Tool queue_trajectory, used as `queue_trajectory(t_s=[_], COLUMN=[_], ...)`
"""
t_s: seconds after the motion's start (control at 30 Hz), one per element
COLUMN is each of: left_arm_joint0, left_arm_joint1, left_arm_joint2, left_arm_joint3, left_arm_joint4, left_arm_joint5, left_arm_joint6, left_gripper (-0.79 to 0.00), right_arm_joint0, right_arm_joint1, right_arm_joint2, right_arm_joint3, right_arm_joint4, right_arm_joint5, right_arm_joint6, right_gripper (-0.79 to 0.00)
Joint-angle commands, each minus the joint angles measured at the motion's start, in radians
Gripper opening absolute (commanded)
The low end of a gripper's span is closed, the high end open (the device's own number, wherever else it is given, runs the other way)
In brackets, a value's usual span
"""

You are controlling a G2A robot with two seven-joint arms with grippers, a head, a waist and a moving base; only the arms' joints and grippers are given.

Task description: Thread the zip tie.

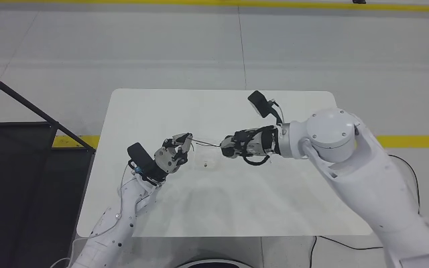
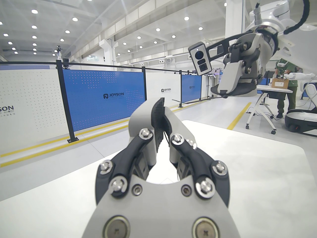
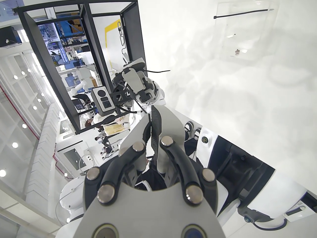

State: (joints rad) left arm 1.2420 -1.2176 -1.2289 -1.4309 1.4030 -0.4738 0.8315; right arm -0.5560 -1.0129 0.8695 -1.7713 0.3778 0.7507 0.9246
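Note:
A thin black zip tie (image 1: 206,142) stretches above the white table (image 1: 268,201) between my two grippers. My left gripper (image 1: 184,142) is shut on one end; in the right wrist view the tie's tail (image 3: 161,71) sticks out sideways from the left gripper (image 3: 138,71). My right gripper (image 1: 225,147) faces it from the right, shut, and the tie's other end reaches its fingertips. Seen up close, the left gripper (image 2: 161,111) has its ribbed pads pressed together, as does the right gripper (image 3: 154,115). The right gripper (image 2: 223,94) hangs above the table's far side.
A second black zip tie (image 3: 241,13) lies on a clear flat tray (image 3: 223,38) (image 1: 204,162), which sits on the table just below the two grippers. A black frame (image 1: 27,134) stands off the table's left edge.

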Motion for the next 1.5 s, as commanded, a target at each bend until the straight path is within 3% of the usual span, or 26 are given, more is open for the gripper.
queue_trajectory(t_s=[0.0,1.47], left_arm_joint0=[0.000,0.000], left_arm_joint1=[0.000,0.000], left_arm_joint2=[0.000,0.000], left_arm_joint3=[0.000,0.000], left_arm_joint4=[0.000,0.000], left_arm_joint5=[0.000,0.000], left_arm_joint6=[0.000,0.000], left_gripper=[-0.785,-0.785], right_arm_joint0=[0.001,0.047], right_arm_joint1=[-0.001,-0.007], right_arm_joint2=[-0.003,-0.025], right_arm_joint3=[-0.002,0.027], right_arm_joint4=[-0.001,0.005], right_arm_joint5=[-0.001,0.034], right_arm_joint6=[-0.002,0.001], right_gripper=[-0.785,-0.785])
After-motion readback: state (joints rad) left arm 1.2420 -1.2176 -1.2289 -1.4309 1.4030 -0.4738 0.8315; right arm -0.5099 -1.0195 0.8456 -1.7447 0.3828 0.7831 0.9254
